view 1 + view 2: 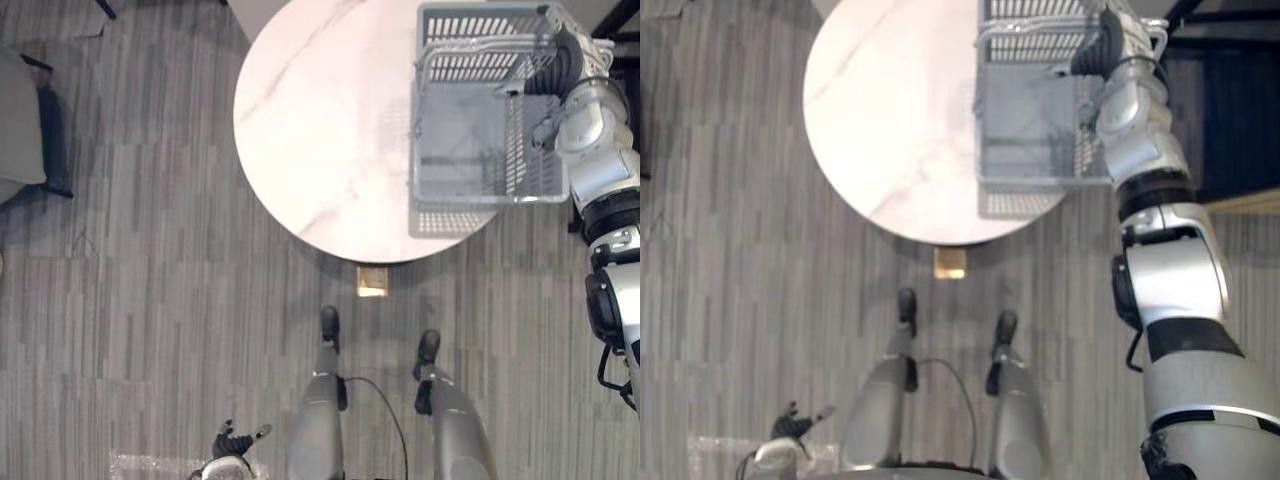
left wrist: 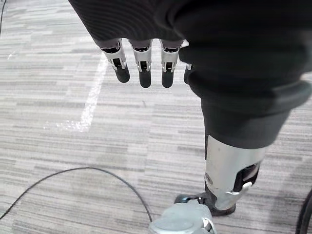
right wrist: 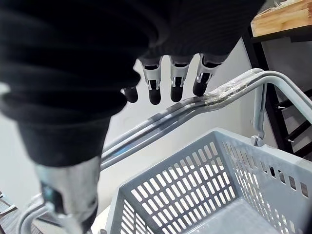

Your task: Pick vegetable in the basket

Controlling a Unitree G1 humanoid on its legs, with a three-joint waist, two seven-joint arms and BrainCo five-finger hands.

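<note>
Nearest you, the L hand (image 1: 233, 447) hangs low over the grey carpet (image 1: 150, 250). Its fingers (image 2: 142, 66) are straight and a bit spread, w/ nothing in them. Just beside it on the floor lies a worn whitish tape mark.

Further out, a small tan block (image 1: 371, 282) sits on the carpet under the near edge of the round white marble table (image 1: 320, 120). The grey slotted basket (image 1: 480, 200) stands on the table's right side, its right side hanging past the edge. Both wire handles (image 3: 229, 92) are up and meet over the middle.

The R hand (image 3: 176, 73) is over the basket's far right corner, w/ its fingers loose and pointing nearly sideways, tips just above the handles. You can't tell if they touch, and they aren't wrapped round anything. As for the veg, you can't tell from these views where it lies, so no relation to either hand can be given.
</note>
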